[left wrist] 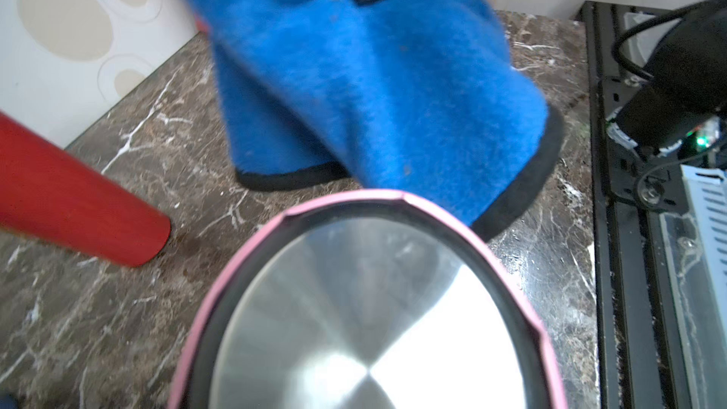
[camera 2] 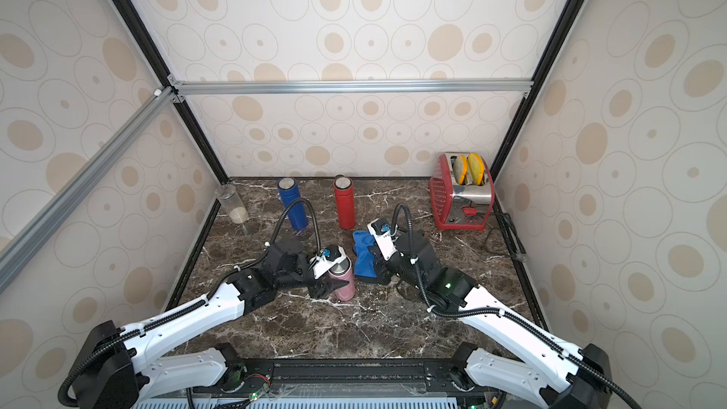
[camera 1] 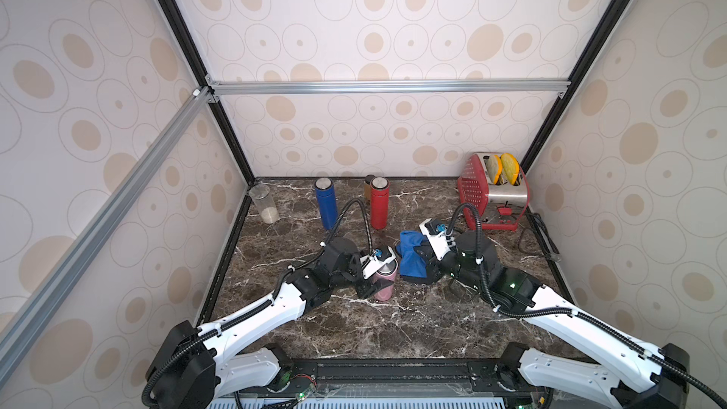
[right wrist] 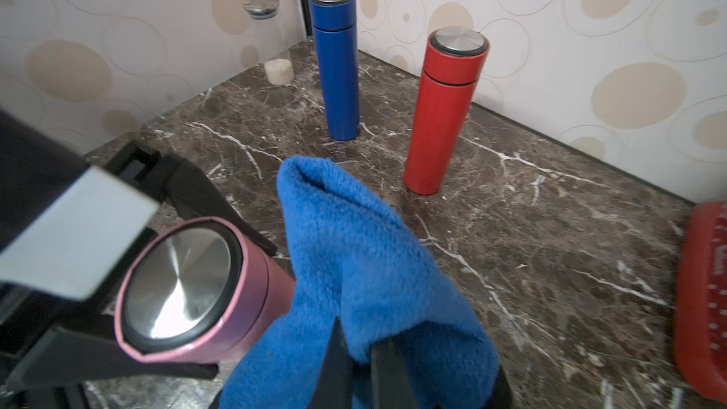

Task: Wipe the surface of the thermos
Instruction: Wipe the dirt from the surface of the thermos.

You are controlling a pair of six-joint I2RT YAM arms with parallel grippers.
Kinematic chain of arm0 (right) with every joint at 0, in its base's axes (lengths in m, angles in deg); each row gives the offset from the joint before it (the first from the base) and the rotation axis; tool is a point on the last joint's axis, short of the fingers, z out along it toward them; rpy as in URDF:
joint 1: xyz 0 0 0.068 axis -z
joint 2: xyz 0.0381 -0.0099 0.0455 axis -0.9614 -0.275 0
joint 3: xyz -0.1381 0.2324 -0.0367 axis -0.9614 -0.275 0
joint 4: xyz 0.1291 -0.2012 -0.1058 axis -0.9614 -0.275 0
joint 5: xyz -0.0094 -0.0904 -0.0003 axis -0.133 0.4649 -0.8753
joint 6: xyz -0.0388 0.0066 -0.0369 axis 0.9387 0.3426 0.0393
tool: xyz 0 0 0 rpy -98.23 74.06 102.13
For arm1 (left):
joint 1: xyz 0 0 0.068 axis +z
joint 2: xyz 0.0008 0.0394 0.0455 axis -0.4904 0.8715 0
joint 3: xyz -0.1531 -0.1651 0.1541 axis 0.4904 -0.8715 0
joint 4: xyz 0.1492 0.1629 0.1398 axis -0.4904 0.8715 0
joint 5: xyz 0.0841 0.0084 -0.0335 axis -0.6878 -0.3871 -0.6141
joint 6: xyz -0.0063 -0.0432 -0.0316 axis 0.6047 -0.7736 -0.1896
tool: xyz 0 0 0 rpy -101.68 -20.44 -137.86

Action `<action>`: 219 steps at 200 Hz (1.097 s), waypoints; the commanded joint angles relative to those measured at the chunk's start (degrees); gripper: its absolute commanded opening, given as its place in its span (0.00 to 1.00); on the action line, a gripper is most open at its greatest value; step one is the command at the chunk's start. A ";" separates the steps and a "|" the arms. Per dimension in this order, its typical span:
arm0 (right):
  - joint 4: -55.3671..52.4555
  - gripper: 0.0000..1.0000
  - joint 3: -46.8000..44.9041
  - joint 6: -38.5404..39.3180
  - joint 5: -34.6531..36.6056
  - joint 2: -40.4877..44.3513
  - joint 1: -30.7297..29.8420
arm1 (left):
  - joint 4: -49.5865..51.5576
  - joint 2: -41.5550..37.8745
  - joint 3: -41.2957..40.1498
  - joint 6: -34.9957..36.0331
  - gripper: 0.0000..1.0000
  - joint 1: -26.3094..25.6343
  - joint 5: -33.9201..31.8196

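Observation:
A pink thermos (camera 1: 386,279) with a steel lid (left wrist: 366,308) stands upright on the marble table, mid-front. My left gripper (camera 1: 373,288) is shut on its body, one black finger (right wrist: 196,186) on each side. My right gripper (right wrist: 362,367) is shut on a blue cloth (right wrist: 373,261) with a black hem. The cloth (camera 1: 411,255) hangs just right of the thermos, and in the right wrist view it lies against the thermos's side (right wrist: 271,293). In both top views the cloth (camera 2: 364,255) hides the right fingertips. The left wrist view shows the lid and the cloth (left wrist: 373,92), not its own fingers.
A blue thermos (camera 1: 326,204) and a red thermos (camera 1: 379,204) stand behind, with a brownish one (camera 1: 369,184) behind the red. A clear jar (camera 1: 265,204) is at the back left. A red toaster (camera 1: 491,190) holding bread stands at the back right, with its cable (camera 1: 539,238) along the right wall.

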 commanded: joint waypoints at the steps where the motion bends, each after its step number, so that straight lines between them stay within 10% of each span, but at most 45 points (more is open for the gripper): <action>1: 5.99 0.00 1.39 -7.38 -14.83 -2.35 2.06 | -7.02 -0.59 -1.62 8.82 0.48 -0.23 5.55; 151: 33.29 0.00 -14.85 -21.32 -24.11 -23.29 3.71 | -15.73 2.10 -7.18 8.16 0.46 -0.06 7.89; 219: 19.05 0.00 -3.96 -18.07 -49.47 -19.00 13.46 | -5.12 1.36 -3.85 15.14 0.45 -0.08 9.81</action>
